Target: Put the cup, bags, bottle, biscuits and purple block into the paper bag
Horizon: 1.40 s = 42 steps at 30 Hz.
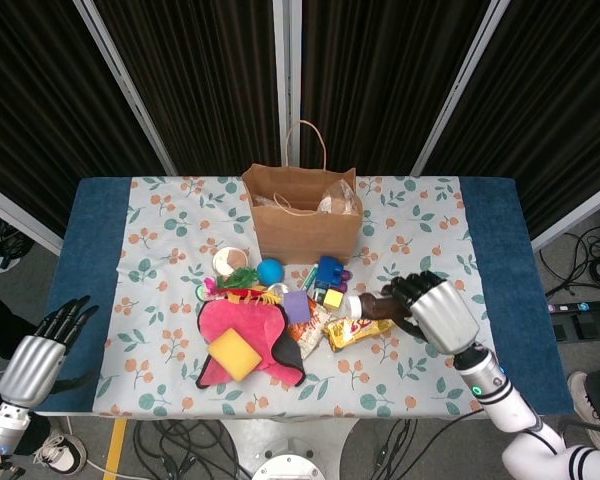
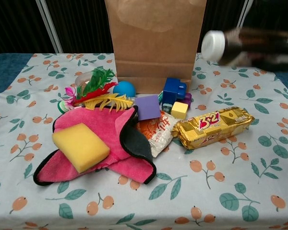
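Left hand (image 1: 40,350) idles off the near corner, fingers spread, holding nothing. Biscuits (image 2: 213,126) lie mid-table. Right hand (image 1: 432,310) grips the bottle (image 1: 372,305) — airborne, cap leftward, presumably bound for the paper bag (image 1: 305,222) standing open beyond.

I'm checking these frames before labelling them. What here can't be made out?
- Bottle: motion-blurred in the chest view, label unreadable.
- Right hand: blurred and cut by the chest view's right edge.
- Paper bag contents: mostly hidden by its walls; its top is cut off in the chest view.
- Cup: in the chest view, mostly hidden behind feathers.
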Each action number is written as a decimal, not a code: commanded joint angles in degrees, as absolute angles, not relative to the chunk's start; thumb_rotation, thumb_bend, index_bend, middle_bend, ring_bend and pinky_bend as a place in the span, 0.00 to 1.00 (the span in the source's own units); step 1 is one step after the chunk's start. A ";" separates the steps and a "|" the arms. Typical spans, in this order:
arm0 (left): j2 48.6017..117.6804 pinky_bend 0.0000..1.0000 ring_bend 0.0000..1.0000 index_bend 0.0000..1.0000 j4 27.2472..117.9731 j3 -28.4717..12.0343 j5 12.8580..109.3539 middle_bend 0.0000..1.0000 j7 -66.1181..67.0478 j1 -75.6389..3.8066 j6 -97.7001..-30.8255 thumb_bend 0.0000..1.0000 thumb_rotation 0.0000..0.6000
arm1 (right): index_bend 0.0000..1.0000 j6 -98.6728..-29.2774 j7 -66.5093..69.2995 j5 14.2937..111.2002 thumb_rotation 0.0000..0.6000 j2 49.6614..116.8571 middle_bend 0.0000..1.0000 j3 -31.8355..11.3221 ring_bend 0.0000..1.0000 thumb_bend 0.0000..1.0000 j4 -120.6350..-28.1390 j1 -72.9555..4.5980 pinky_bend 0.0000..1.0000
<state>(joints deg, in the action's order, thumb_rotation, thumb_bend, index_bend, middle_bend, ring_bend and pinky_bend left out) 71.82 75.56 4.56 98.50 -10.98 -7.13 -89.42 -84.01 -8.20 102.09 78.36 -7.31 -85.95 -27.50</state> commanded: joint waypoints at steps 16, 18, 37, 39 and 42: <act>70.82 0.19 0.06 0.09 76.45 4.35 97.93 0.07 -10.85 -7.31 -88.97 0.00 1.00 | 0.75 -68.70 -37.27 64.73 1.00 90.66 0.67 -34.61 0.54 0.34 -85.37 -56.36 0.63; 70.68 0.19 0.06 0.09 76.55 4.28 97.80 0.07 -11.06 -7.21 -89.16 0.00 1.00 | 0.75 -69.14 -38.81 62.08 1.00 93.96 0.67 -35.21 0.54 0.34 -82.40 -59.03 0.63; 70.18 0.19 0.06 0.09 76.08 3.62 97.12 0.07 -12.75 -7.09 -89.71 0.00 1.00 | 0.75 -69.65 -38.22 53.97 1.00 103.02 0.67 -33.52 0.54 0.34 -66.17 -64.72 0.63; 70.24 0.19 0.06 0.09 75.98 3.62 97.03 0.07 -12.74 -7.09 -89.58 0.00 1.00 | 0.75 -69.04 -37.48 54.01 1.00 103.09 0.67 -32.95 0.54 0.34 -65.44 -64.79 0.63; 70.37 0.19 0.06 0.09 75.77 3.61 96.94 0.07 -12.73 -7.11 -89.40 0.00 1.00 | 0.75 -68.02 -36.23 54.26 1.00 102.99 0.67 -32.25 0.54 0.34 -64.78 -64.92 0.63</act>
<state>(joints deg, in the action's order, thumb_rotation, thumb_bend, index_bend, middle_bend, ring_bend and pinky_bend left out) 70.35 75.79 3.62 96.95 -12.73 -7.11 -89.42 -68.42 -36.69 54.14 103.02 -32.56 -65.03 -64.84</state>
